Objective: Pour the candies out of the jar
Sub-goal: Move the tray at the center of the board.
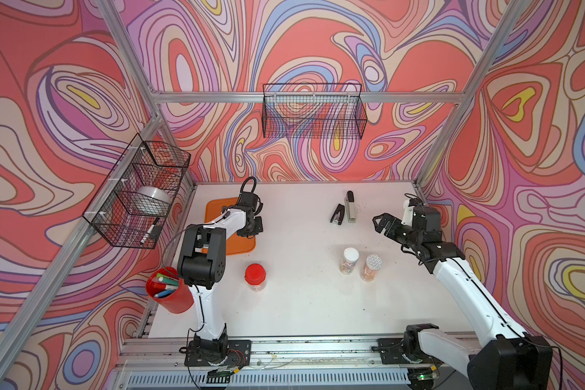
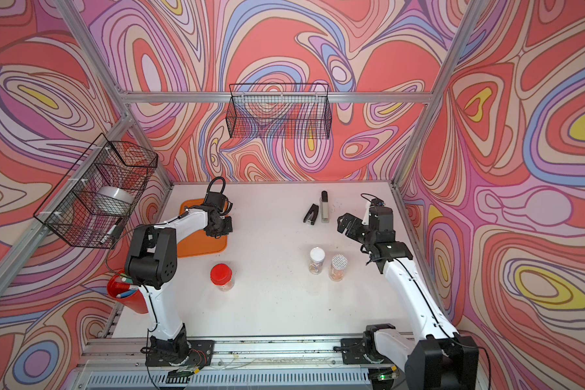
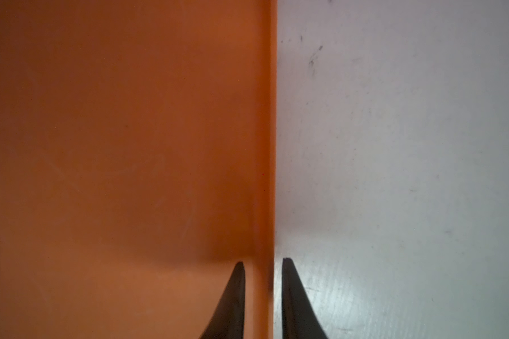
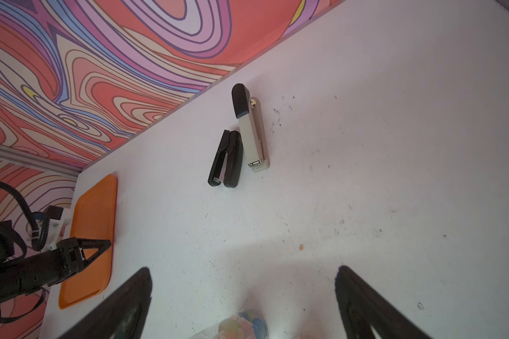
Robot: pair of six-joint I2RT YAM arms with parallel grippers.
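candies (image 4: 241,321): inside the clear jars, with orange, yellow and blue showing through the walls; none was out.
jars: white-lid jar (image 1: 350,259) and silver-lid jar (image 1: 371,267) stood upright, just beside each other, lids on; red-lid jar (image 1: 255,276) stood well apart, nearer the left arm's base.
key relation: the pair lay below and just behind the right gripper's (image 1: 385,223) tips, toward its own arm; right arm was nearer.
right gripper: spread wide, held nothing.
left gripper (image 3: 262,262): pinched shut on the tray (image 3: 269,132) rim, one finger over tray, one over table (image 3: 394,176).
tray: bare where it showed.
red cup (image 1: 174,304): held pens (image 1: 165,285), beside left arm's base.
next, probably: reach back to a jar, lid off first.
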